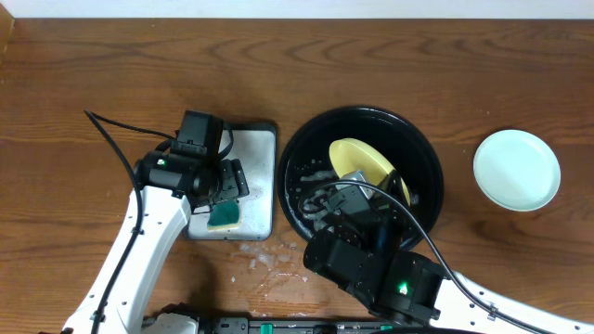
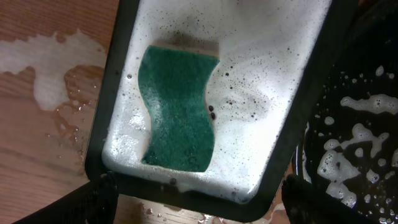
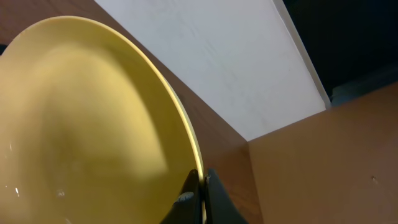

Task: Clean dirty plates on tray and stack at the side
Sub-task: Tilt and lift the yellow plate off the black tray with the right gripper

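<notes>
Pinching tilted yellow plate (image 3: 93,106) by its rim, right jaws may let it slip; left jaws wide over sponge (image 2: 177,109).

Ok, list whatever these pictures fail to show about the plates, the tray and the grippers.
Overhead: the right arm covers the near part of the black tray, so any plate lying there is hidden.
Right wrist: the yellow plate is cut off by the left and bottom edges, and its far face is turned away.
Overhead: the mint plate is too small to rule out faint smears.
</notes>
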`<state>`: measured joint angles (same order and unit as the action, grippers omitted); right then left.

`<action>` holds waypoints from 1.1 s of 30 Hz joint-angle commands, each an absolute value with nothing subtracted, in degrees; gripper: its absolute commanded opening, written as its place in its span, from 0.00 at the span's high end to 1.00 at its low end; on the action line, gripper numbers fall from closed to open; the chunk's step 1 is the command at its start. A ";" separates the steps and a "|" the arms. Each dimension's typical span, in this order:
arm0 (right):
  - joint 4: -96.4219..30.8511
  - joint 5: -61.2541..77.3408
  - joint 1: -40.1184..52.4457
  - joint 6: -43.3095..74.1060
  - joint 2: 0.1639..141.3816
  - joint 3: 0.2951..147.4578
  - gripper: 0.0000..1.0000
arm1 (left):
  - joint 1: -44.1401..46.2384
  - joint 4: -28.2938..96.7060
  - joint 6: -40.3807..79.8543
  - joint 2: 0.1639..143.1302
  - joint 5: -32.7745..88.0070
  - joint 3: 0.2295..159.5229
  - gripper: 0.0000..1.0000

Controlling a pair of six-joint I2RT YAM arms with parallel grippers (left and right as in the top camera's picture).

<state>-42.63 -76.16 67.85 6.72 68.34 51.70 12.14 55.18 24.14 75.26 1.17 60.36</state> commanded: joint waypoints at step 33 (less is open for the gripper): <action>-40.73 -69.21 61.56 14.04 67.72 52.51 0.99 | 11.90 55.35 24.01 75.22 0.89 60.64 0.15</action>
